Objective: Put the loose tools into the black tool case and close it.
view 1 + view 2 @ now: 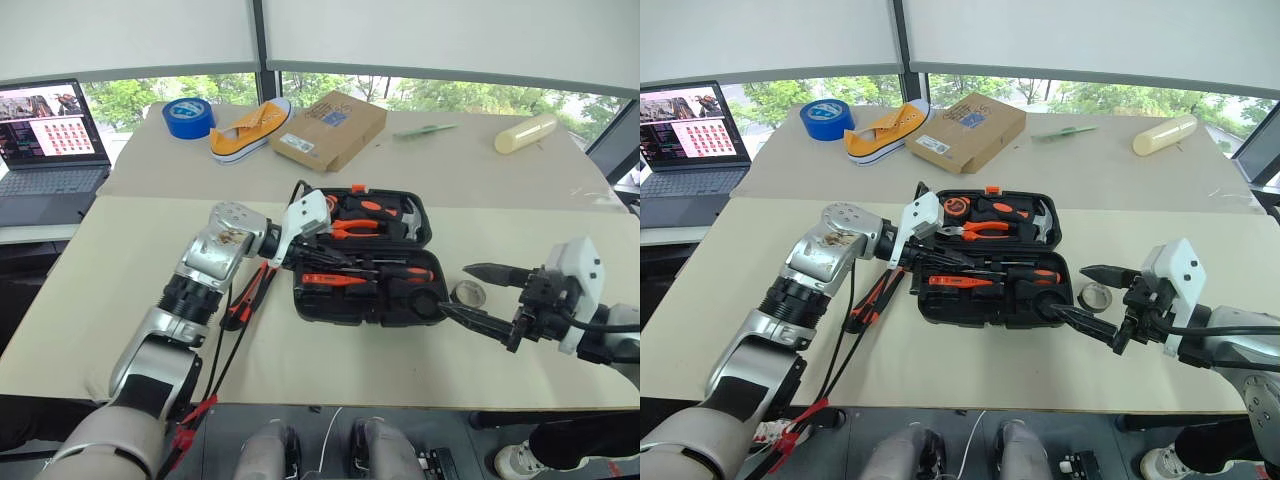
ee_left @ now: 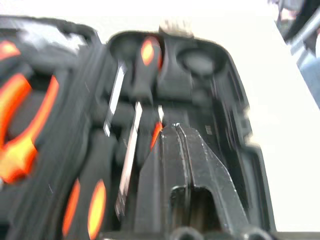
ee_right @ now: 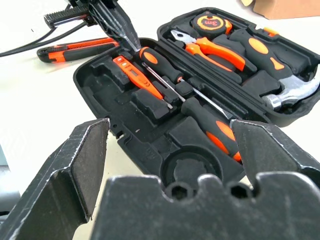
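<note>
Black tool case [image 1: 362,262] lying open mid-table, two orange-and-black screwdrivers [image 3: 210,122] and slim red tester screwdriver [image 3: 134,75] seated in near half, pliers [image 3: 212,47], hammer [image 3: 280,75] and tape measure [image 3: 207,22] in far half. Orange-black utility knife [image 3: 75,48] loose on table just beside case's left end, small silvery tape roll [image 1: 468,294] just beside its right end. Left gripper [image 3: 122,35] pinched together, empty, tips over case's left end; right gripper [image 1: 480,295] spread wide near tape roll.
</note>
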Robot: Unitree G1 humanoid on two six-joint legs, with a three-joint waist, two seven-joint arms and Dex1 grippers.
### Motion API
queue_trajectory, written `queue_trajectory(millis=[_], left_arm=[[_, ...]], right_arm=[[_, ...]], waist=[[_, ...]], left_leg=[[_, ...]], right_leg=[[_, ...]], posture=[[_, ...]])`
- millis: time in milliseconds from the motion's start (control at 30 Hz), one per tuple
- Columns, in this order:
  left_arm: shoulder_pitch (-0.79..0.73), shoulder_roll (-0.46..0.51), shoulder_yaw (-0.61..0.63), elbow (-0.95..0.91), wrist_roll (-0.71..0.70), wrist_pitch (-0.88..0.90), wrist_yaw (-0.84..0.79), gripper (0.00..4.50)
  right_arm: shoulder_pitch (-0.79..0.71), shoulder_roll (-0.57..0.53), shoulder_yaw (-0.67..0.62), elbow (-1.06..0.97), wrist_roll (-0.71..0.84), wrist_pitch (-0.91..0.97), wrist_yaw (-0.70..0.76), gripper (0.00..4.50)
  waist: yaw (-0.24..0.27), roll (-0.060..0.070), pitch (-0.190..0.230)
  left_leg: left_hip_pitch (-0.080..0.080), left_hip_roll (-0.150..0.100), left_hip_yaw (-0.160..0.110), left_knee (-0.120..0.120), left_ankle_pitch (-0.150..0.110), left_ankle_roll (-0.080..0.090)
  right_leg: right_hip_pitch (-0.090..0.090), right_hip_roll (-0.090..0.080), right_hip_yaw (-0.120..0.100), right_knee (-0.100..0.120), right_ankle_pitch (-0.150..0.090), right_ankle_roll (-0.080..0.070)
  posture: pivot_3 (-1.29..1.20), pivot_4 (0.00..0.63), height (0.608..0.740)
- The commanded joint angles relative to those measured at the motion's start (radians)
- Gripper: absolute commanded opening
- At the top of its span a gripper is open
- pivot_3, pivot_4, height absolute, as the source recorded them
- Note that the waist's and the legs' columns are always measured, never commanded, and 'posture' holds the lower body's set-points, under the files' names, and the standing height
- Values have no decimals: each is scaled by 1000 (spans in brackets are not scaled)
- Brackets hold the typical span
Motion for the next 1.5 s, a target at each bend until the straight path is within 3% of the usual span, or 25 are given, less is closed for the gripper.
queue_trajectory(millis=[33, 433, 533, 667, 767, 833, 933, 1100, 1200, 1500], left_arm=[[21, -17, -18, 37, 30, -90, 38, 23], [62, -12, -76, 137, 128, -200, 108, 23], [82, 14, -30, 20, 71, -124, 97, 23], [163, 128, 85, -270, -47, 80, 93, 23], [249, 245, 218, -505, -170, 317, 120, 714], [340, 336, 315, -639, -224, 429, 142, 1514], [510, 454, 441, -776, -241, 510, 182, 2611], [711, 538, 566, -912, -250, 615, 268, 4451], [756, 538, 563, -990, -266, 725, 361, 4451], [503, 426, 274, -911, -218, 988, 644, 4451]], right_arm=[[-32, -23, -1, 0, 12, 0, 2, 4500], [-45, -17, 18, -14, 26, 15, -8, 4500], [-50, -11, 24, -15, 31, 15, -11, 4500], [-79, -13, 52, -2, 26, 0, -1, 4500], [-116, -19, 83, 14, 30, -4, 20, 4500], [-138, -23, 108, 22, 34, -6, 44, 4500], [-169, -27, 151, 37, 27, -16, 84, 4500], [-220, -27, 209, 66, 8, -35, 134, 4500], [-265, -29, 252, 94, -13, -51, 164, 4500], [-275, -19, 249, 98, -50, -60, 148, 4500]], waist=[[-2, 0, 0], [-1, 0, 0], [-3, 0, 0], [-16, 0, 0], [-21, 0, 0], [-22, 0, 0], [-23, 0, 0], [0, 0, 0], [-4, 0, 0], [15, 0, 0]], left_leg=[[0, 0, 0, 0, 0, 0], [1, 0, 0, 0, 0, 0], [1, 0, 0, 0, 0, 0], [0, 1, 0, 0, 0, 0], [1, 2, 0, 0, 0, 0], [2, 2, -1, 0, 0, 0], [3, 2, -1, -1, 0, 0], [3, 1, -2, 0, -1, -1], [3, 1, -3, 0, -1, -1], [3, 0, -3, 0, -1, -1]], right_leg=[[0, 0, 0, 0, 0, 0], [0, 0, 0, 1, 0, 0], [0, 0, 0, 1, 0, 0], [-1, 0, 1, 2, 0, 0], [-2, 0, 1, 5, 0, -1], [-1, 0, 2, 5, -1, 0], [0, -1, 3, 5, -2, 1], [1, -1, 3, 5, -4, 3], [1, -1, 7, 4, -3, 2], [2, 0, 4, 6, -3, 1]], posture=[[0, 150, 731], [0, 150, 731], [0, 150, 731], [0, 150, 731], [0, 150, 731], [0, 150, 731], [0, 150, 731], [0, 150, 731], [0, 150, 731], [0, 150, 731]])
